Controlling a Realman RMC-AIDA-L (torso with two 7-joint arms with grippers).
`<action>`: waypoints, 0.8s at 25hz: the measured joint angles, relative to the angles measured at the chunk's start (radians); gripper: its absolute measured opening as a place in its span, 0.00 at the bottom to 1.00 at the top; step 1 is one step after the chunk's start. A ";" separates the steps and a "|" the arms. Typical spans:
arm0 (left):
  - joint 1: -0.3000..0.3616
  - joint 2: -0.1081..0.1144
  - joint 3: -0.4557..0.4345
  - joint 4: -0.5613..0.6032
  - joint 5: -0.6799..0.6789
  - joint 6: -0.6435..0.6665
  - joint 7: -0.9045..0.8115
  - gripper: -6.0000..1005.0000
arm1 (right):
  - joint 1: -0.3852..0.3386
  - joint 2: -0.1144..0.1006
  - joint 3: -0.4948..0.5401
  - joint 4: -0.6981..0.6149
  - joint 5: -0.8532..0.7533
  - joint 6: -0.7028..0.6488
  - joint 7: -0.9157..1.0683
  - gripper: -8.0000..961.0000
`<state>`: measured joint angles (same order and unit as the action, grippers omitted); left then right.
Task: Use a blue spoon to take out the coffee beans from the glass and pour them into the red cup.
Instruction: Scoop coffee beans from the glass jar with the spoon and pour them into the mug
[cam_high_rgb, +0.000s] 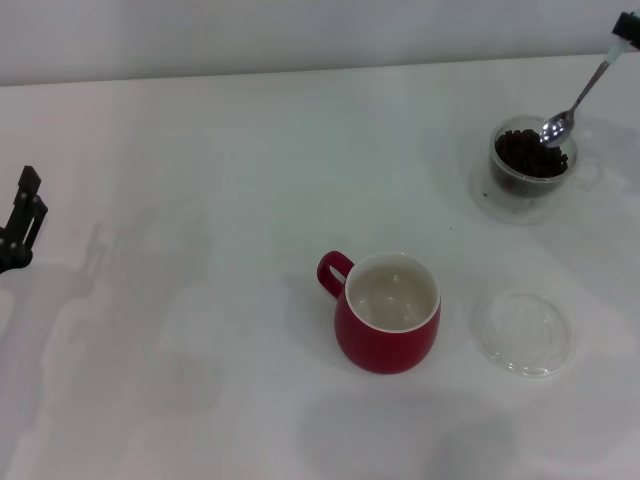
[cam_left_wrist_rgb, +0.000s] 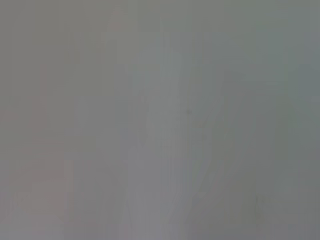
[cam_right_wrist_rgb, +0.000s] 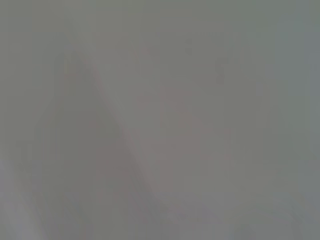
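The left wrist view shows only a plain pale grey surface (cam_left_wrist_rgb: 160, 120). Faint vertical streaks of shade cross it. No object can be made out.

My head view is bright and evenly lit from above. The white table (cam_high_rgb: 200, 150) is nearly washed out, with only faint grey mottled shadows. A soft shadow spreads left of the glossy red mug with its white inside (cam_high_rgb: 388, 312), and small highlights sit on its rim. The shiny metal bowl of the pale-blue-handled spoon (cam_high_rgb: 557, 127) glints. The flat clear glass dish (cam_high_rgb: 523, 332) barely stands out. Both my wrist views show only dim, featureless grey blur.
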<state>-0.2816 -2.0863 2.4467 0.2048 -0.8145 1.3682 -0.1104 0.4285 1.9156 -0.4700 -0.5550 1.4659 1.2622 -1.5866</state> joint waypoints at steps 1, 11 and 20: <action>0.000 0.000 0.000 0.000 0.000 0.000 0.000 0.68 | 0.001 0.006 -0.001 0.001 -0.001 -0.003 -0.024 0.16; 0.004 0.000 0.000 0.008 0.000 -0.001 0.000 0.68 | 0.002 0.033 0.003 0.001 0.000 -0.047 -0.189 0.16; 0.006 0.001 0.000 0.007 0.000 -0.004 0.000 0.68 | 0.002 0.044 0.004 0.007 0.002 -0.077 -0.207 0.16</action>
<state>-0.2760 -2.0853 2.4467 0.2115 -0.8145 1.3642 -0.1104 0.4302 1.9597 -0.4661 -0.5482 1.4679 1.1849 -1.7933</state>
